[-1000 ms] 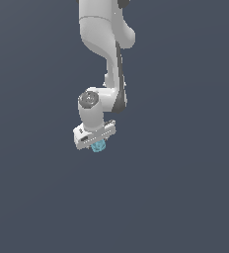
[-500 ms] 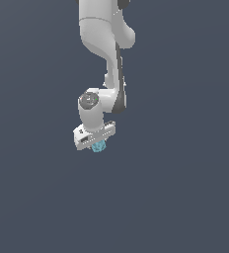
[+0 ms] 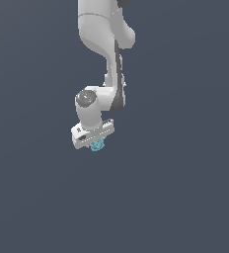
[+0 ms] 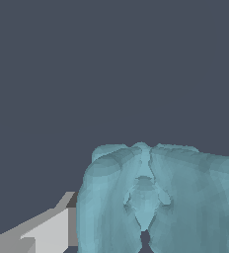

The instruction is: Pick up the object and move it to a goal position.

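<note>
The object (image 3: 97, 145) is a tiny light teal faceted lump, tucked right under the white gripper (image 3: 95, 143) in the exterior view, partly hidden by the gripper's body. In the wrist view the object (image 4: 156, 197) fills the near part of the picture, with one grey finger (image 4: 47, 230) pressed against its side; the other finger is hidden. The gripper is shut on the object. The white arm (image 3: 104, 54) comes down from the top of the exterior view.
A plain dark grey-blue surface (image 3: 185, 188) fills everything around the arm in both views. No other objects, edges or markers show.
The arm, gripper and object look nearly the same in the two earlier exterior frames; now they have shifted slightly left and up.
</note>
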Available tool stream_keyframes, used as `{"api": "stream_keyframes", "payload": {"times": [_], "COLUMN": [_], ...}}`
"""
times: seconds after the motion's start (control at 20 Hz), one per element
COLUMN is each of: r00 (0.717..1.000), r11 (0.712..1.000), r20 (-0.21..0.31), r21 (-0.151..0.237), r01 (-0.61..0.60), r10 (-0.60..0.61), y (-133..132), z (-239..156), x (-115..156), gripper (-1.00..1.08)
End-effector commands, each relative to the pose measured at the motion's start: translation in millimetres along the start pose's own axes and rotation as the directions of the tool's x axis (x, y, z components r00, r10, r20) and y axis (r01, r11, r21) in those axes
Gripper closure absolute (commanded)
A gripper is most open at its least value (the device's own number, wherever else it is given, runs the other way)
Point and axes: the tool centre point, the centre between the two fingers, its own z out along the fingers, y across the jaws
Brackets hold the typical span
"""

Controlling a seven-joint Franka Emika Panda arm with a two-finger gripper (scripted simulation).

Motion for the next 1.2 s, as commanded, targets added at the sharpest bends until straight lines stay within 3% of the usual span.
{"api": "stream_keyframes", "payload": {"times": [0.0,0.65,1.15], "r00": [1.000,1.000,1.000], "r11": [1.000,1.000,1.000], "r20": [-0.001,-0.001,-0.001], "r21": [-0.001,0.000,0.000], "r01": [-0.001,0.000,-0.001], "r10": [0.001,0.000,0.001], "y": [6.9,63.8,75.3], "z": [-10.1,-95.5,-110.4], "x": [-4.7,-44.0,-49.6], "gripper": [1.08,1.08,1.08]}}
